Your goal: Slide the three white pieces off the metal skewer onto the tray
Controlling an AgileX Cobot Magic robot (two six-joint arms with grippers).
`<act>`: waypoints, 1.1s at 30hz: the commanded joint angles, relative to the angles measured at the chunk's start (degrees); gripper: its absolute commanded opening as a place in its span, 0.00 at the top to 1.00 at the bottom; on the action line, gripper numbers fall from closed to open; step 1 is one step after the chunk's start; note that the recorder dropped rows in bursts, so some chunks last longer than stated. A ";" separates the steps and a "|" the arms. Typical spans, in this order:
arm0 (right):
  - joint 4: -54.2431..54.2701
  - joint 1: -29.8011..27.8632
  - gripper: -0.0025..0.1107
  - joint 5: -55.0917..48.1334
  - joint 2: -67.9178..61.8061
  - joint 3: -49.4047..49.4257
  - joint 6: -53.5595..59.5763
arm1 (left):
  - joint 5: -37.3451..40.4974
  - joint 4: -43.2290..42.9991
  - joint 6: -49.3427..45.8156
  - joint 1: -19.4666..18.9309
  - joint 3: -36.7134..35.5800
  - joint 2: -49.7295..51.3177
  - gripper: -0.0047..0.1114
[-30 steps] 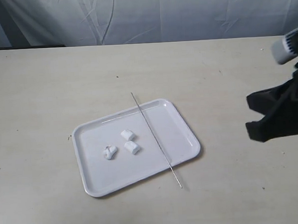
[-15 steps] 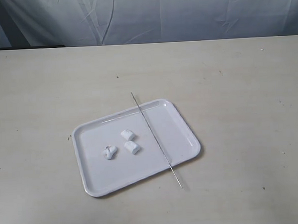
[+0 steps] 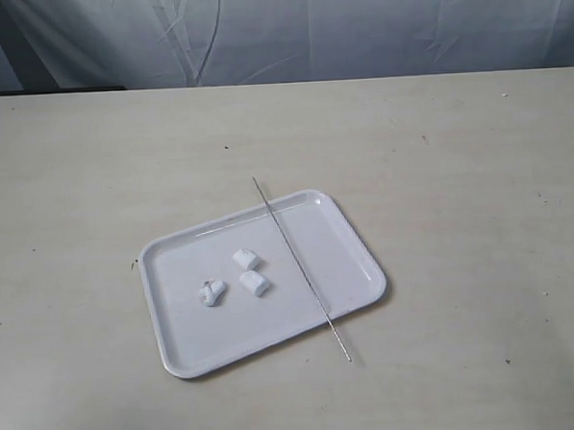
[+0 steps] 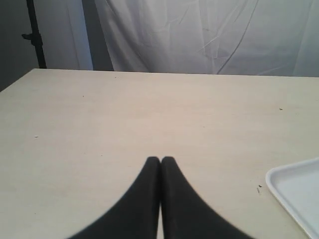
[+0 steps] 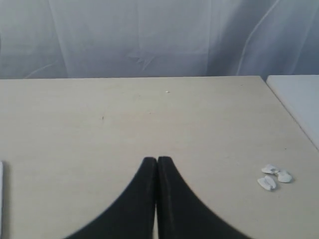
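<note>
1. Setting: a beige table (image 3: 441, 217) stands in front of a pale draped cloth backdrop (image 3: 354, 28).
2. The three white pieces (image 3: 256, 284) lie loose on the floor of the tray (image 3: 192, 331). None is threaded on the rod. Two sit close together near the tray's middle. The third lies just beside them, toward the tray's short edge on the left arm's side.
3. The metal skewer (image 3: 299, 267) lies bare and straight across the tray, crossing both long rims. Each end projects past the tray over the table. The rod runs between the pieces and the tray's short edge on the right arm's side, and it touches none of the three.
4. The tray rests flat on the table, turned at an angle to the table's edges.
5. Left gripper (image 4: 160, 161): the two dark fingers are pressed together tip to tip with nothing between them. The gripper points across bare table. One rounded corner of the tray shows in the left wrist view, well apart from the fingertips.
6. Right gripper (image 5: 157, 160): the fingers meet tip to tip and hold nothing. It too faces bare table.
7. A few small white fragments (image 5: 273, 178) lie on the table off to one side of the right gripper. They lie well away from the tray, on the right arm's side.
</note>
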State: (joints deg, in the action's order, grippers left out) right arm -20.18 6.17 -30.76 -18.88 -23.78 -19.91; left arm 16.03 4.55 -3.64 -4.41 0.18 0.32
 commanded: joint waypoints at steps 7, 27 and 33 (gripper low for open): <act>-4.40 -6.64 0.98 4.49 0.55 0.64 -9.46 | -0.68 -4.55 7.06 0.58 -0.18 -0.32 0.96; 19.58 -7.84 0.98 20.03 18.56 23.78 26.13 | -3.10 -4.55 4.54 0.58 -0.18 -0.32 0.96; 23.29 -7.84 0.98 18.49 18.88 23.78 26.13 | -3.11 -4.55 4.54 0.67 -0.18 -0.32 0.96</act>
State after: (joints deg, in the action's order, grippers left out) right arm 1.86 -1.40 -12.22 -0.36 -0.30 5.62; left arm 13.31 0.00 1.02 -4.41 0.13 0.30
